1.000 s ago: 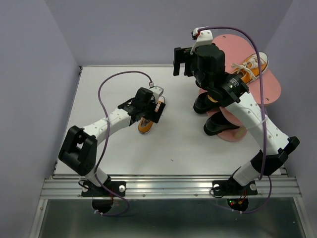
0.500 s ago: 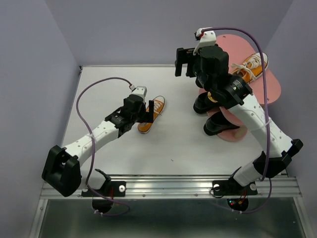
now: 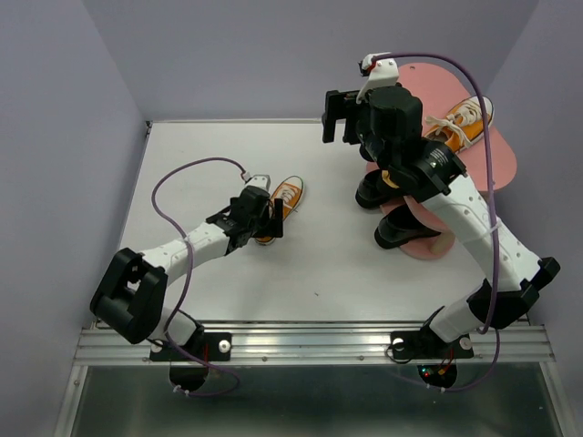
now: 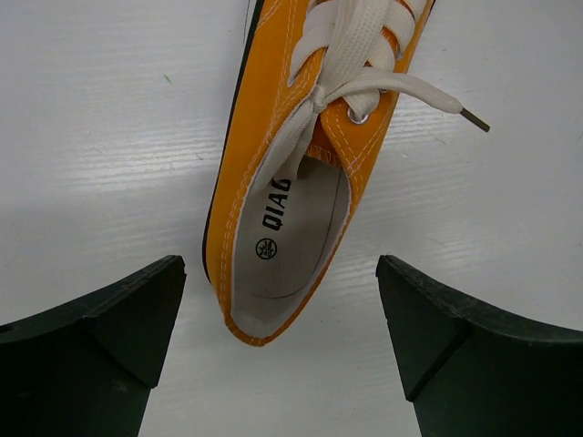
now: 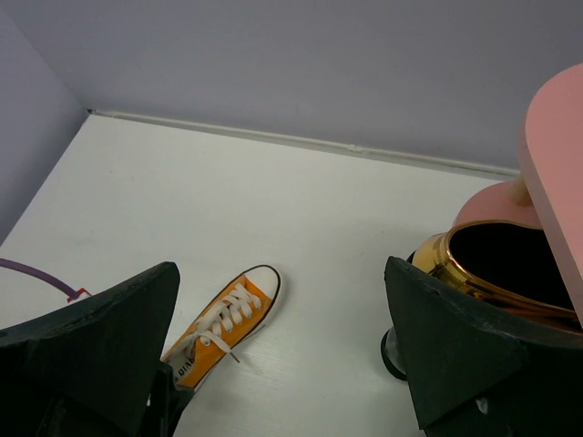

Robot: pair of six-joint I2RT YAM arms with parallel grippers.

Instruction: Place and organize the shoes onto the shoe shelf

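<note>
One orange sneaker (image 3: 285,195) lies on the white table, toe pointing away to the right. My left gripper (image 3: 270,219) is low behind its heel and open. In the left wrist view the sneaker's heel (image 4: 273,300) sits between the spread fingers without touching them. The other orange sneaker (image 3: 461,122) rests on the top board of the pink shoe shelf (image 3: 499,166). Two black dress shoes (image 3: 373,191) (image 3: 404,229) stand by the shelf's lower boards. A gold loafer (image 5: 487,266) shows under the shelf's top board (image 5: 557,155). My right gripper (image 3: 339,118) hangs high and open, holding nothing.
The table's back edge meets the lilac wall (image 5: 301,55). The left arm's purple cable (image 3: 173,182) loops over the table's left side. The right arm (image 3: 455,209) covers much of the shelf from above. Bare white table (image 3: 319,264) lies between the arms.
The left gripper drew back off the sneaker to the left, then came in low behind its heel. The sneaker stays put. The right arm barely moved.
</note>
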